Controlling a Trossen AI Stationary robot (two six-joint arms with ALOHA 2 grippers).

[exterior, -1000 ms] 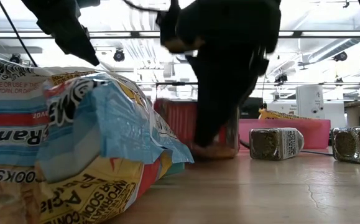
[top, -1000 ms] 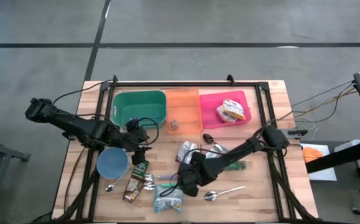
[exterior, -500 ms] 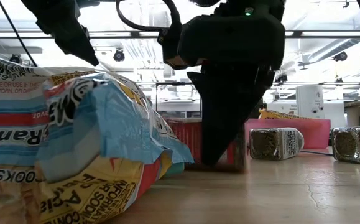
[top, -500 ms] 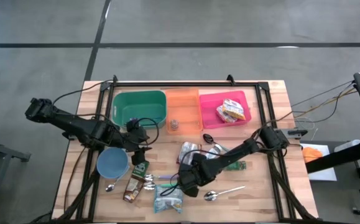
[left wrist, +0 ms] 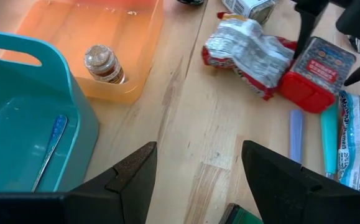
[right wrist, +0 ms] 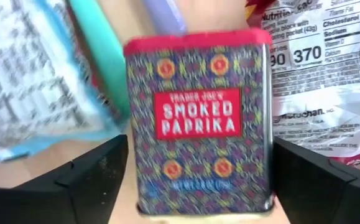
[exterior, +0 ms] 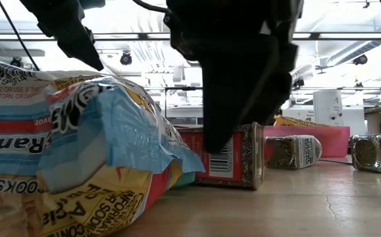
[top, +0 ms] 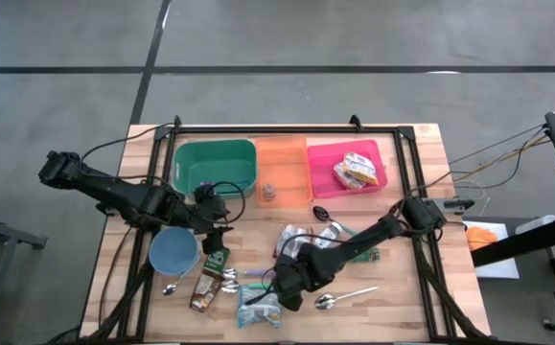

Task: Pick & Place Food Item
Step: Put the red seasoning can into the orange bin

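A red-edged tin of smoked paprika [right wrist: 198, 118] lies flat on the wooden table near the middle front, label up; it also shows in the left wrist view [left wrist: 319, 71] and the low view [exterior: 233, 161]. My right gripper [right wrist: 199, 149] hangs over it, pointing steeply down and open, with one finger [right wrist: 92, 177] on each long side of the tin. In the high view it [top: 287, 283] covers the tin. My left gripper [top: 215, 230] waits open above the table left of centre, nothing between its fingers [left wrist: 198, 162].
Green [top: 215, 165], orange [top: 291, 153] and pink [top: 330, 158] bins line the far side; the orange one holds a small jar [left wrist: 102, 62], the pink one a food packet [top: 357, 170]. A ramen packet [exterior: 58, 145], a crumpled packet [left wrist: 248, 53] and spoons [top: 344, 295] crowd the tin; a blue bowl stands well off to the left.
My right gripper has crept a little toward the table's near edge and rolled about its own axis above the tin. In the low view it now stands larger and closer, and more of the tin's near end shows beneath it.
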